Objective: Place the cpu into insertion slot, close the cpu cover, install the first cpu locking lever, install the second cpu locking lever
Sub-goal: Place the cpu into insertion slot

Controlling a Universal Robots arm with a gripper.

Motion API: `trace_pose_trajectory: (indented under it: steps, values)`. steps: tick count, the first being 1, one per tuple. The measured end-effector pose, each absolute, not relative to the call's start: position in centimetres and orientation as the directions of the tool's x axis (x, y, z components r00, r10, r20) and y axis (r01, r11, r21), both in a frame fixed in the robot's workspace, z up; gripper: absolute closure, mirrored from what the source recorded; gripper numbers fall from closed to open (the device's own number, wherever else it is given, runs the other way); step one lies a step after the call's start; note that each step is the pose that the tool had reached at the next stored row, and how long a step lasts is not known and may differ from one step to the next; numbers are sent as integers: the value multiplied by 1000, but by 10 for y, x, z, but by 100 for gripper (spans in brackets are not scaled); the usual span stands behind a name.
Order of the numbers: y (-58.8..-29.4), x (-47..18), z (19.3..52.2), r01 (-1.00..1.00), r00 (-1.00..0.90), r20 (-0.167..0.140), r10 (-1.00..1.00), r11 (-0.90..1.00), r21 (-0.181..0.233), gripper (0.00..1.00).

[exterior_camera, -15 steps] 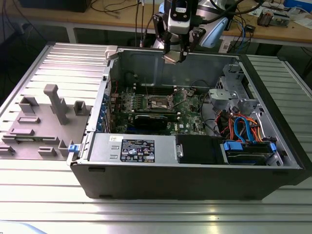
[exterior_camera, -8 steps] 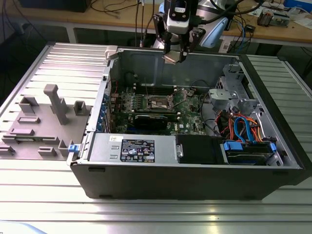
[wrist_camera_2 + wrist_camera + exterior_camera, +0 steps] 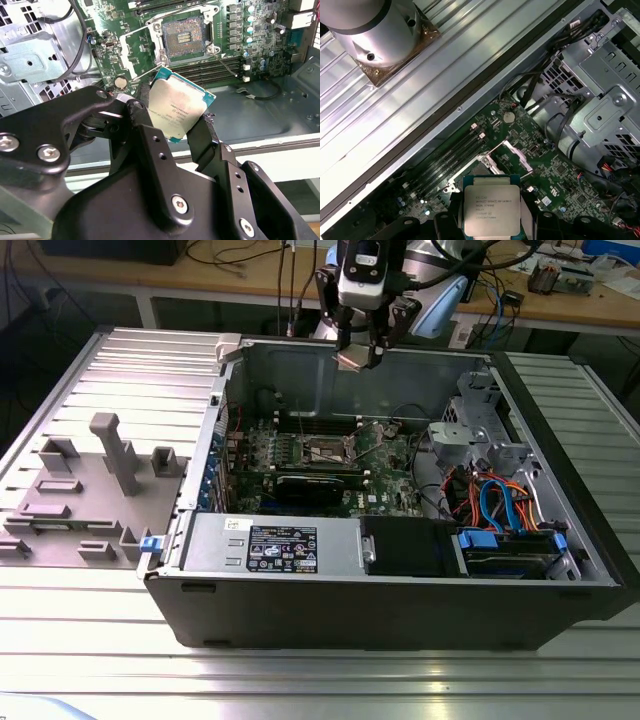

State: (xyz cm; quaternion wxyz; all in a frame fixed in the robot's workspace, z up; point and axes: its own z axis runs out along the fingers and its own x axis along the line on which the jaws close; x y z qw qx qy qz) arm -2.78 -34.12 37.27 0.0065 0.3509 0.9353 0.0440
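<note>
The cpu (image 3: 177,107): silver-grey square chip, tilted, clamped by two opposite edges between the black fingers (image 3: 141,112) of the gripper (image 3: 358,356) and held in the air over the far edge of the open computer case (image 3: 400,610). Grey fixture (image 3: 90,490): set beside the case on the exterior view's left. The insertion slot (image 3: 325,450): contacts exposed, seated in the green board (image 3: 390,455), below the chip and well apart from it.
</note>
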Motion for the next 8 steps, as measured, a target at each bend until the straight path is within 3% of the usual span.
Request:
trace_pose_trajectory:
  steps: [8]
  values:
    - [-341,-28,373,656,-753,19,657,750,87,46]
